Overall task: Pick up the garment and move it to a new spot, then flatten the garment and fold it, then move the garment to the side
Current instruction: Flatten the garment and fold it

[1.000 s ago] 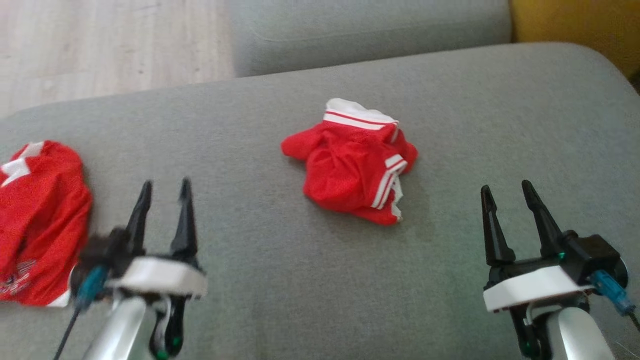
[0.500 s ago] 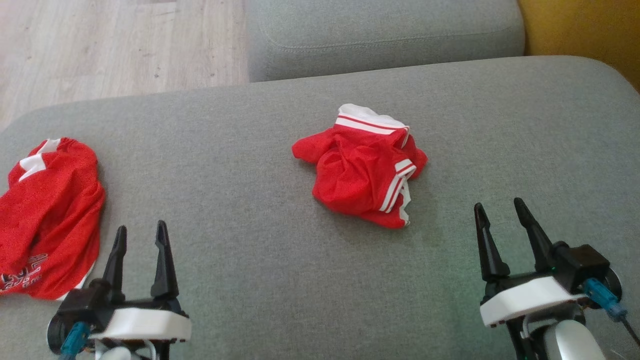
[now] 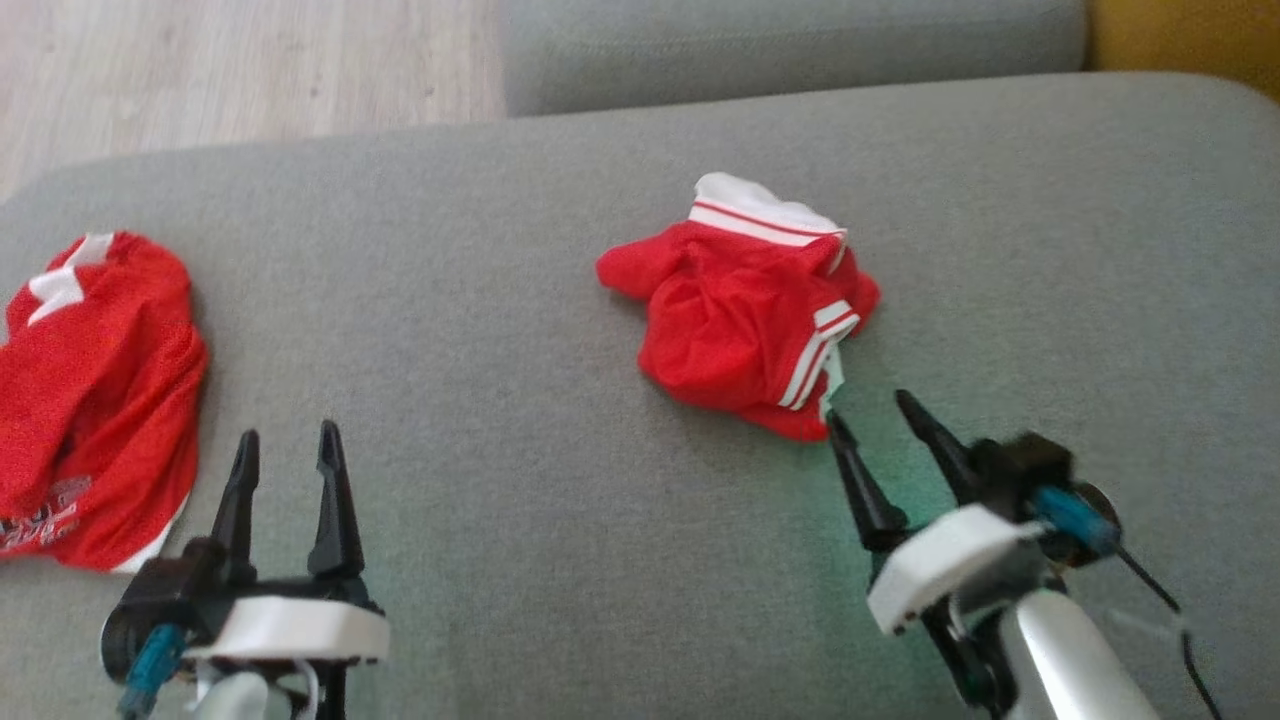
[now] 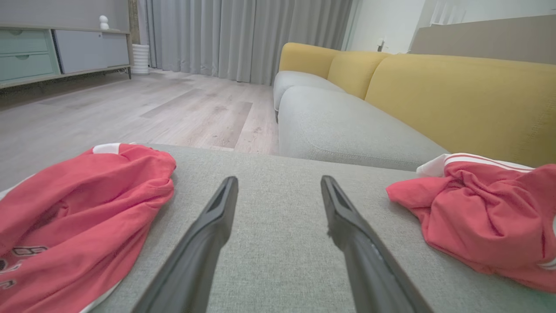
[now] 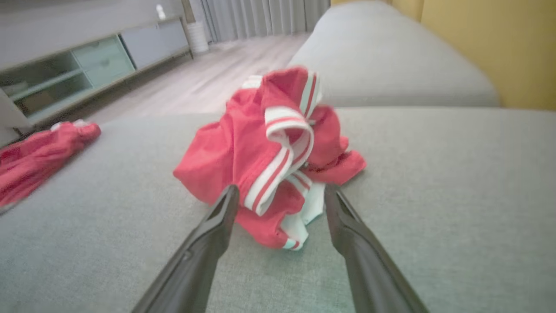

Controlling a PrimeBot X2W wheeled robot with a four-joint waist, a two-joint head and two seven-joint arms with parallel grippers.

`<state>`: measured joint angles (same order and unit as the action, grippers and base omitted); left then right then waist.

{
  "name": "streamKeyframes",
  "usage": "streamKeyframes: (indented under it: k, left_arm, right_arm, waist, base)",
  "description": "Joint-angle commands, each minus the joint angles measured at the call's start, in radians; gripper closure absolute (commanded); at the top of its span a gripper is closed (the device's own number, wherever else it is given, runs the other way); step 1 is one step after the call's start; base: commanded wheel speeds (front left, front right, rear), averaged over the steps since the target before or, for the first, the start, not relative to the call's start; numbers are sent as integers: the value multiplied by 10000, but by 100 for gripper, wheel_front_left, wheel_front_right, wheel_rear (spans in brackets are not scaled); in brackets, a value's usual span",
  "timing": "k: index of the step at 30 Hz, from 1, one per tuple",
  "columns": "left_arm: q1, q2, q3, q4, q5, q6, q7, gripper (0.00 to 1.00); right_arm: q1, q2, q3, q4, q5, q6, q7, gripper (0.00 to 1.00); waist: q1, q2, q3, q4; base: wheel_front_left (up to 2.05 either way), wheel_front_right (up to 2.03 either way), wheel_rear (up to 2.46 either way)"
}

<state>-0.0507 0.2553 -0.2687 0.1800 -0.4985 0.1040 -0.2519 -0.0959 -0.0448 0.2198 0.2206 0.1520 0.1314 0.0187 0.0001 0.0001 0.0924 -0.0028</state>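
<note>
Head view: the garment [image 3: 745, 310] is a red piece with white stripes, crumpled in a heap on the grey seat cushion [image 3: 500, 250], right of centre. A second red shirt [image 3: 95, 400] lies at the cushion's left edge, well apart from the garment. The left gripper [image 3: 288, 432] is at lower left with its fingers spread wide, nothing between them and bare cushion ahead; it sits near the second red shirt without touching it. The right gripper [image 3: 868, 407] is at lower right, tilted toward the garment, fingers also wide. Its nearer fingertip is right at the garment's lower right hem; contact can't be confirmed because that arm is blurred. Wooden floor [image 3: 250, 70] shows at top left.

Left wrist view: both fingers are wide apart over bare cushion and hold nothing. The second red shirt is to the left and the garment to the right, with neither between the fingers. Behind are a yellow backrest [image 4: 456, 95], a grey curtain [image 4: 243, 34] and a low cabinet [image 4: 56, 52].

Right wrist view: the fingers are wide and empty, with the garment straight ahead. Its near striped hem lies in the gap between the fingertips, not pinched. The second red shirt is far left.
</note>
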Motion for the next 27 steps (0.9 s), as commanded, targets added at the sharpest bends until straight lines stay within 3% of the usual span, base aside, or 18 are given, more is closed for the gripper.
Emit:
streamKeyframes:
  k: [1,10,11,12,13,16,20,24,27]
  left_arm:
    - [-641,102,282,-328,101,-31,-81,0]
    - [-1189,-60,18,-202,211,-189,-84,0]
    - [-1218,-73,5,-169,215,-202,-84,0]
    - [-1218,-73,5,-169,215,-202,-84,0]
    - [-1236,-82,-3,-140,218,-215,-85,0]
    - [-1241,-102,16,-54,217,-216,-88,0]
    - [-1136,-87,123,18,170,-213,-91,0]
    - [-990,-78,272,-68,144,-178,-94,0]
    - [-973,-92,335,-155,149,-172,-96,0]
  right_arm:
    - [-711,-54,338,234,37,-7,247,0]
    - [-2359,-54,991,3168,31,-7,527,0]
    - [-2471,-54,1132,3386,146,-7,558,32]
    - [-2471,-54,1132,3386,146,-7,558,32]
    - [-2585,-54,1310,3497,258,-7,494,100]
    - [-2775,-54,1648,3247,734,-7,143,100]
    - [-3010,-54,2324,1689,1709,-7,-53,100]
    - [-3740,-55,2923,-182,2678,-7,606,100]
    - [-4783,-58,3141,-820,3252,-7,1083,100]
  waist:
    - [-1,-1,295,256]
    - [-1,-1,835,897]
    - [-1,-1,841,928]
    - [-1,-1,841,928]
    - [-1,-1,839,950]
    - [-1,-1,746,971]
    - [-1,-1,464,835]
    - [-1,-1,237,612]
    - [-1,-1,233,520]
  base:
    - [0,0,0]
    - [0,0,0]
    - [0,0,0]
    - [0,0,0]
    - [0,0,0]
    - [0,0,0]
    - [0,0,0]
    - [0,0,0]
    - [0,0,0]
